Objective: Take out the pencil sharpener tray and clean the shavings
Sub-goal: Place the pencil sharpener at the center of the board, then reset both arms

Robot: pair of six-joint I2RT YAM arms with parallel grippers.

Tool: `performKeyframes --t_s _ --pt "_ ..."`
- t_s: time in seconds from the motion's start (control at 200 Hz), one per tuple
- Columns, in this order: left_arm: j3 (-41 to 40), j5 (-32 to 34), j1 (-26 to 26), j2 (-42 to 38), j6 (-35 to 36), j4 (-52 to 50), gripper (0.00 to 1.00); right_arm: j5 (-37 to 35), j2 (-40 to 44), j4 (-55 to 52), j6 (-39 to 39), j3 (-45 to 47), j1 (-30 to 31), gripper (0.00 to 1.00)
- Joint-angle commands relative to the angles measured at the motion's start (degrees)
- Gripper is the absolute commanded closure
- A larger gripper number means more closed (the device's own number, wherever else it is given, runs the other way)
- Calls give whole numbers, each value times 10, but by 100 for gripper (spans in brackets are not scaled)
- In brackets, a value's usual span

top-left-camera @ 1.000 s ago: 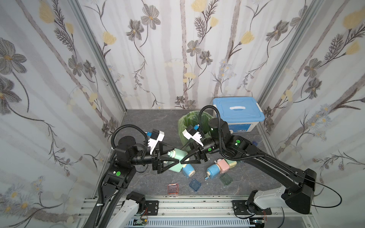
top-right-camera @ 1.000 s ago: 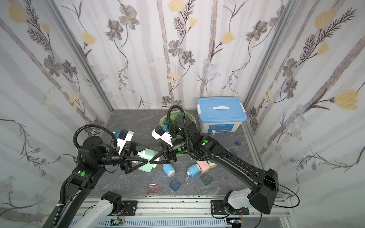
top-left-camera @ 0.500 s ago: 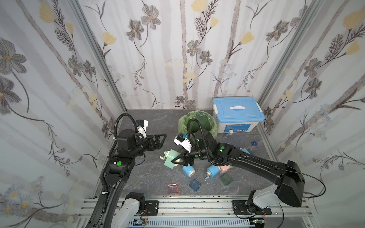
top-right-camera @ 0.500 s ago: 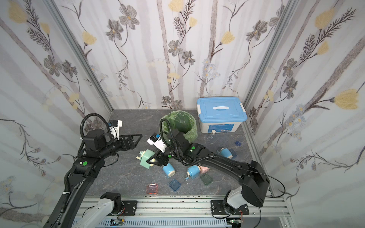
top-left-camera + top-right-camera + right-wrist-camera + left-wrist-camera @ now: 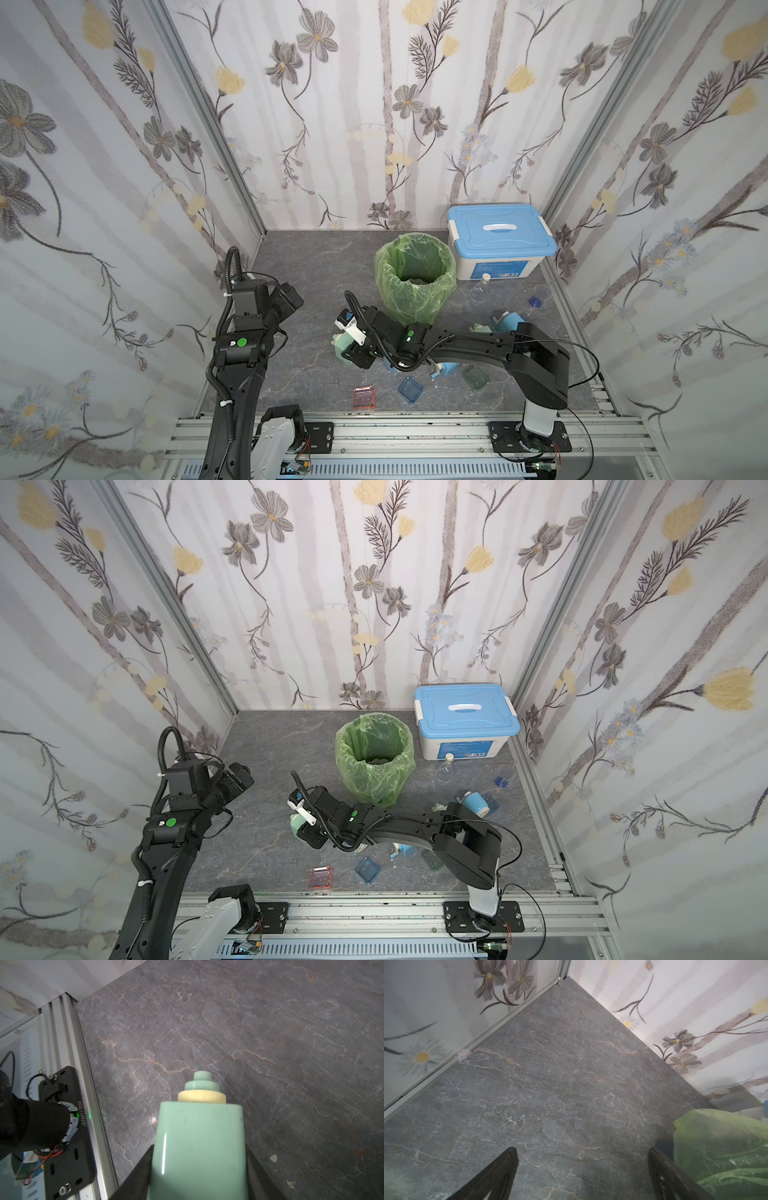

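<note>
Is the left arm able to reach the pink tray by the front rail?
Probably yes. The left gripper is open and empty, and the pink tray lies by itself, clear of the right gripper shut on the mint sharpener. That arm points away from it and must turn.

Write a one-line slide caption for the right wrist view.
Right gripper shut on a mint-green pencil sharpener, grey marbled tabletop behind, a few whitish shavings on it.
</note>
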State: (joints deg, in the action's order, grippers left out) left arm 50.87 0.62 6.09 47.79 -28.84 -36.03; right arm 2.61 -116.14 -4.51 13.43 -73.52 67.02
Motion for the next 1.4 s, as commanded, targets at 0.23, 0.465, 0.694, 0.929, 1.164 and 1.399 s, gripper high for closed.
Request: performKeyframes --t_s 0.23,0.465,0.694,0.929,1.164,1.399 --pt "-11 19 6 21 -41 16 0 -34 -37 38 1 0 25 57" --pt "-40 2 6 31 -63 65 0 -42 -7 42 -6 28 25 28" --pt "-89 116 -15 73 -67 185 0 -36 61 27 -39 52 22 10" --pt "-57 287 -62 228 32 289 0 -27 197 10 -65 124 -12 0" --pt "-126 285 -68 289 83 423 0 -19 379 3 -69 232 -142 0" --pt "-217 236 -64 319 151 595 0 -22 494 25 -81 344 -329 0"
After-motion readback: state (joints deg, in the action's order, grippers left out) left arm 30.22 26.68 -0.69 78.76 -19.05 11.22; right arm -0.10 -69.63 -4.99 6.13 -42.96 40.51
